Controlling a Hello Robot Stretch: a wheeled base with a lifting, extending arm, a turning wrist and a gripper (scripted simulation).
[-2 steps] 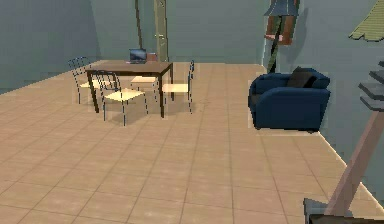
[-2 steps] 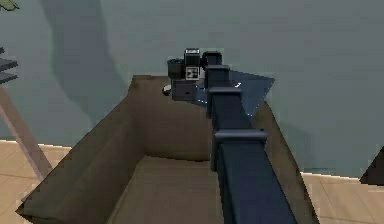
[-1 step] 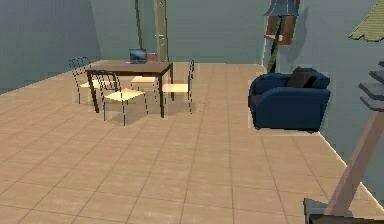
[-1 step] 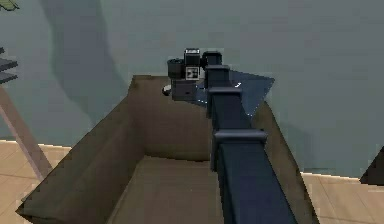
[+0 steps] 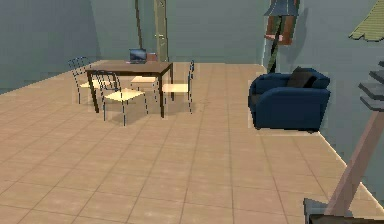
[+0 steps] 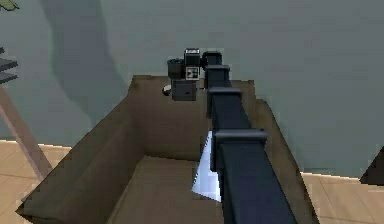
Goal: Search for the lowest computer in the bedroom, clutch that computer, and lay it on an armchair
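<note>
A small open laptop (image 5: 138,57) stands on a dark dining table (image 5: 128,69) left of centre in the forward view. A blue armchair (image 5: 290,100) with a dark cushion sits against the wall on the right. In the arm side view the arm's dark bar (image 6: 238,150) rises to the gripper (image 6: 180,88), which sits at the far edge of a brown surface with raised sides (image 6: 110,150). I cannot tell whether the gripper holds anything. A pale flat thing (image 6: 205,172) lies on that surface, partly hidden by the bar.
Several light-seated chairs (image 5: 122,97) ring the table. A slanted wooden pole with dark slats (image 5: 352,175) stands at the forward view's right edge and again at the arm side view's left (image 6: 20,130). Tiled floor (image 5: 150,170) lies open in front.
</note>
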